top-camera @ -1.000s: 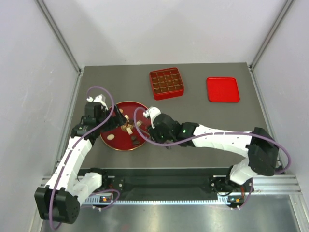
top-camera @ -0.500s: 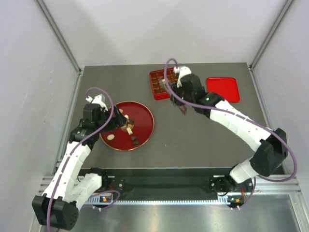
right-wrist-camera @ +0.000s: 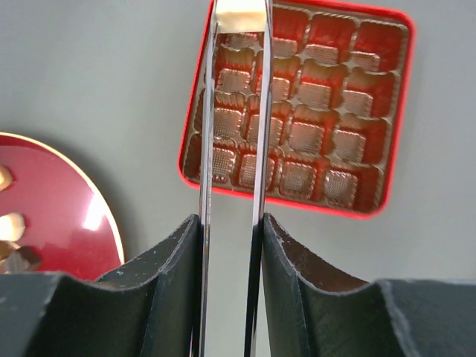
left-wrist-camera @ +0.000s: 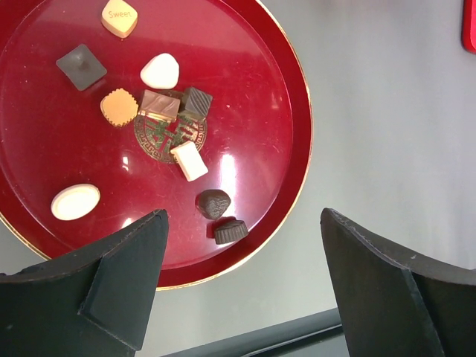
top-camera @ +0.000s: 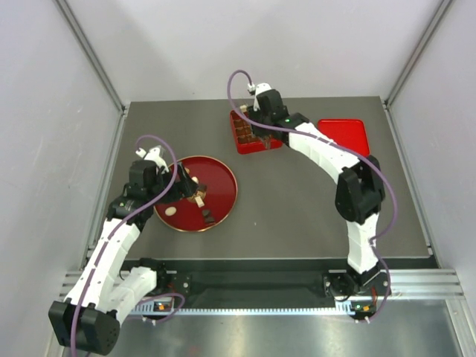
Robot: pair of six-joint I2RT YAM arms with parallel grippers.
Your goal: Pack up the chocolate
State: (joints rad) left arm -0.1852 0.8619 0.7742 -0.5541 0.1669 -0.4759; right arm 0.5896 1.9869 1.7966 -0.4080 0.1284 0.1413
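The right wrist and top views show the right gripper pinching a cream chocolate; left gripper gapes.

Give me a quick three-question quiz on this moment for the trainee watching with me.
1. True or false: the left gripper is shut on a chocolate from the plate.
2. What do the tweezers in the right gripper hold at their tip? A: a cream-white chocolate; B: a dark chocolate; C: nothing.
3. Fill in: in the top view, the red lid lies to the ___ of the box.
Key: 1 false, it is open above the plate; 2 A; 3 right.
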